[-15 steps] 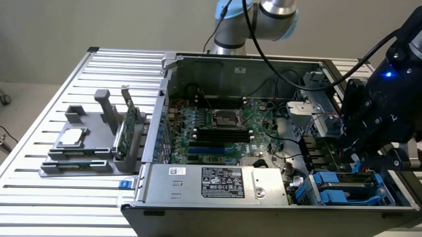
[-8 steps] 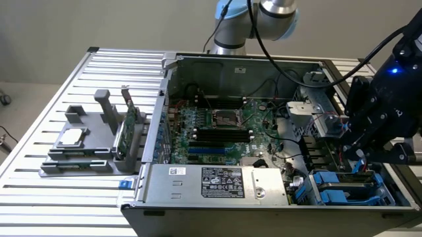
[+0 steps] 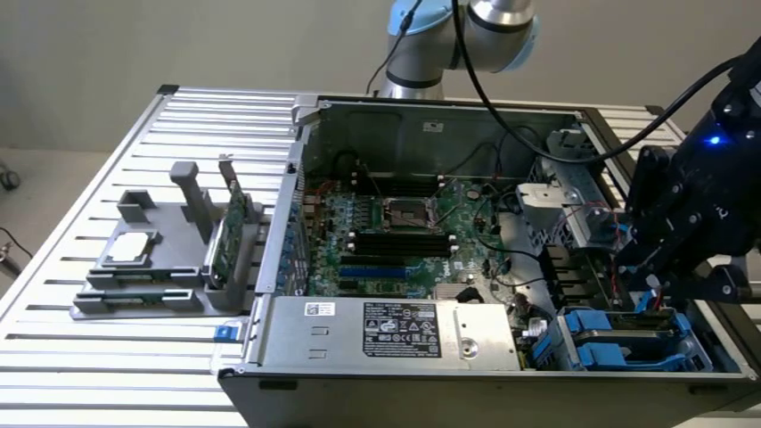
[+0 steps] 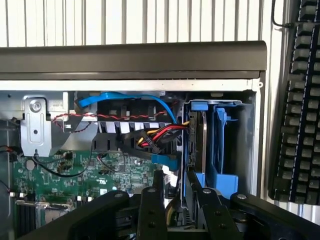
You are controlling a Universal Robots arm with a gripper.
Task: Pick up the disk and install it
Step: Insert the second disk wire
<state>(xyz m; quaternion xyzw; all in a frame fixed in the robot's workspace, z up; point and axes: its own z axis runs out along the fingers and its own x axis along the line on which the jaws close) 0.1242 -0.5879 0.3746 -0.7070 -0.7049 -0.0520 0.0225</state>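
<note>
I am hovering over the drive bay with my fingers apart.

My gripper (image 4: 176, 200) is standing open and holding nothing, its fingers straddling the edge of the blue drive cage (image 4: 220, 145) in the computer case (image 3: 393, 379). The disk (image 4: 201, 140) is sitting upright in that cage, framed by its blue rails, seemingly slotted so its connectors face the red and yellow cables (image 4: 160, 134).
</note>
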